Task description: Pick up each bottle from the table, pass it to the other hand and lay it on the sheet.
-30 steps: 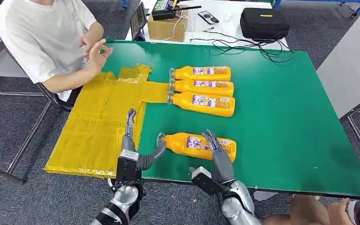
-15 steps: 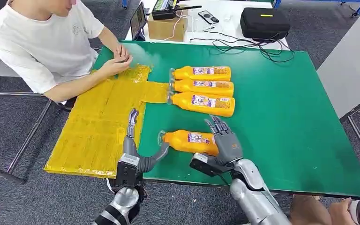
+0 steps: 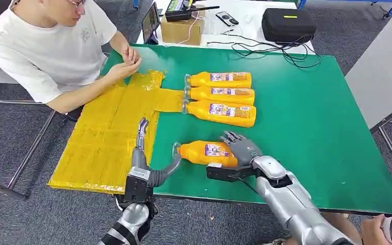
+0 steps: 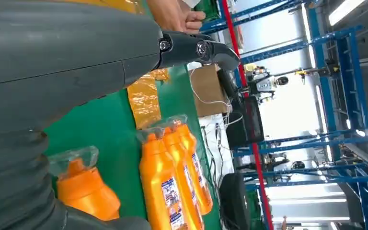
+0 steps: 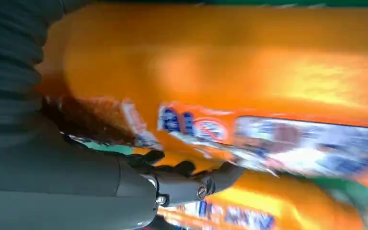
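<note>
1. Since the earlier frame, the right robot hand (image 3: 241, 149) has come down from hovering over the near bottle (image 3: 206, 153) to reaching over its base end; the person's (image 3: 51, 46) hands have dropped from mid-air to the top edge of the sheet (image 3: 107, 138).
2. Right robot hand state: fingers reach over the bottle's base end, and the right wrist view shows fingers (image 5: 191, 179) against the label. We read it as not yet clamped on the bottle, which seems to lie on the table (image 3: 311, 127).
3. Left robot hand (image 3: 150, 163): apart, empty, fingers raised, thumb reaching toward the bottle's clear cap at lower centre of the head view.
4. The bottle lies on its side, cap pointing left, just right of the sheet's edge. Three more bottles (image 3: 219, 97) lie side by side in the upper centre, caps touching the sheet's strip.
5. Handling, our judgement: rigid plastic, probably full and so moderately heavy; glossy wall and slick label may slip. The flat, broad body suits a grip across the middle; a base-end hold leaves the neck free for the left robot hand.
6. Surface: green table, smooth, low friction likely; the yellow sheet looks crinkled and thin.
7. Room: grey carpet floor; a box, black case and cables on a white table at the top of frame.
</note>
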Controlling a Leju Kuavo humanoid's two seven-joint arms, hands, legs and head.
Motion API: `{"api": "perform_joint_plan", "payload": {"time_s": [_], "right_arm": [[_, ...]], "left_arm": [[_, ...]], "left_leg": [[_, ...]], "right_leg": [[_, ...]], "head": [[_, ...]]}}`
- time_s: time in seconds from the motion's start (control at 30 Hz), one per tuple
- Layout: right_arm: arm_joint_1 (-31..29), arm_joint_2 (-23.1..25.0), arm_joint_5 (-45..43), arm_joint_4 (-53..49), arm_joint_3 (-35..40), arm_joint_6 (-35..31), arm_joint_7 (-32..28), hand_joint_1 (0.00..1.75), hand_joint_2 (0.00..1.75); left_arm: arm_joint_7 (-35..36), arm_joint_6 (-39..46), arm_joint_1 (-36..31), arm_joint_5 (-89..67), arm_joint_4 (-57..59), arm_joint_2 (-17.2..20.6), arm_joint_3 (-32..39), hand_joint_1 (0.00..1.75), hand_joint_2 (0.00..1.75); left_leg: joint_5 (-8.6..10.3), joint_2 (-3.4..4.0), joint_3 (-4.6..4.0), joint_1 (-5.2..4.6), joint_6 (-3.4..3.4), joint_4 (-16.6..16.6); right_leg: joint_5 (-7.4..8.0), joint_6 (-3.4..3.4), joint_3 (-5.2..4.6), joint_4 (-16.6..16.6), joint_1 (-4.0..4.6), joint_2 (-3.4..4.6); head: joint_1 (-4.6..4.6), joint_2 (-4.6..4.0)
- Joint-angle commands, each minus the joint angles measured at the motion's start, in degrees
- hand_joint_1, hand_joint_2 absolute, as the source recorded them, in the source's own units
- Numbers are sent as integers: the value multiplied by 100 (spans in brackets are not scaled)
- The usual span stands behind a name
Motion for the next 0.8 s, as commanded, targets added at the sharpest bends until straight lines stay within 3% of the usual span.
{"api": "perform_joint_plan", "payload": {"time_s": [0.03,0.17,0.2,0.53,0.6,0.73,0.8], "right_arm": [[-852,-569,-60,771,1032,1061,20,175,175],[-852,-569,-60,771,1032,1061,20,175,175],[-852,-569,-60,771,1032,1061,20,175,175],[-852,-569,-60,771,1032,1061,20,175,175],[-947,-611,-55,795,1263,1285,91,175,175],[-1233,-422,-218,1000,1473,1412,98,175,175],[-1184,-338,-561,1037,1393,1141,-79,175,175]], "left_arm": [[30,-40,-205,-81,270,120,198,0,175],[30,-40,-205,-81,270,120,198,0,175],[30,-40,-205,-81,270,120,198,0,175],[30,-40,-205,-81,270,120,198,0,175],[30,-23,-232,-93,323,122,206,0,175],[30,-13,-356,-74,485,66,305,0,175],[30,-55,-314,-60,393,82,326,0,175]], "left_leg": [[-4,4,14,-1,-4,0],[-16,6,44,6,-9,3],[-3,-7,13,2,-3,0],[-9,-3,31,3,-7,1],[-9,1,35,2,-6,-1],[-9,6,30,2,-5,3],[-7,9,25,2,-5,3]], "right_leg": [[-4,-9,13,1,0,1],[-14,-22,47,-3,8,0],[-2,-8,18,-3,3,-3],[-8,-13,31,-1,3,0],[-6,-13,34,-4,3,3],[-4,-12,28,-1,2,8],[-2,-11,23,0,2,11]], "head": [[0,0],[2,0],[0,0],[-2,0],[0,0],[0,0],[0,0]]}}
